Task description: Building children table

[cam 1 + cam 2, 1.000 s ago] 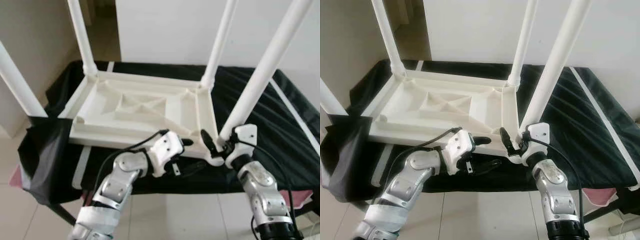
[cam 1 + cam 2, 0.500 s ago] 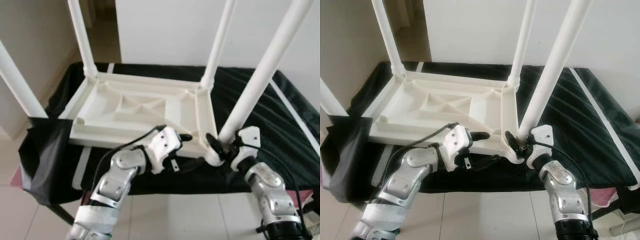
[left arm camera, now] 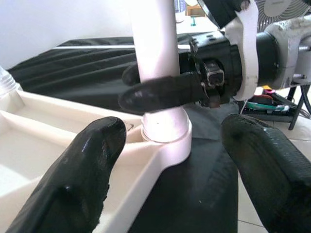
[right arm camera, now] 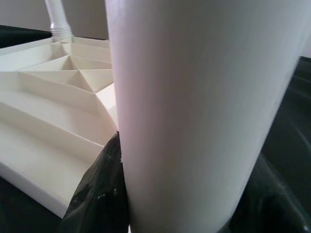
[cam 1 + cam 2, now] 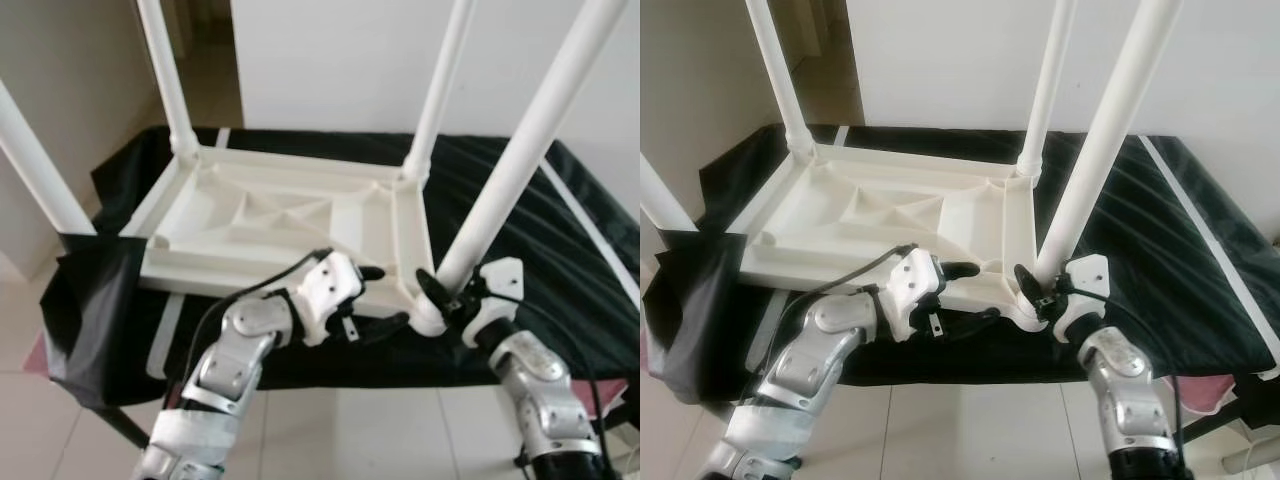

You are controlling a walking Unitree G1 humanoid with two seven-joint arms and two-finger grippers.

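A white plastic children's table (image 5: 280,215) lies upside down on a black cloth, its legs pointing up. My right gripper (image 5: 436,292) is shut on the near right leg (image 5: 510,170), just above the corner socket (image 3: 165,138). In the right wrist view that leg (image 4: 194,97) stands between the black fingers (image 4: 97,194). My left gripper (image 5: 378,298) is open at the table's near edge, just left of that corner. One finger lies over the table's inner side and the other out in front of the rim. In the left wrist view the left gripper (image 3: 175,133) faces the socket and the right gripper's fingers (image 3: 160,92).
The black cloth (image 5: 560,230) covers a low stand and hangs down at the near left (image 5: 90,310). Three other legs (image 5: 165,75) rise at the remaining corners. A white wall is behind, tiled floor (image 5: 330,440) in front, and a fan and clutter lie to the right (image 3: 286,9).
My right arm has shifted right and lower, and its fingers have settled around the leg's base. My left gripper has hardly moved.
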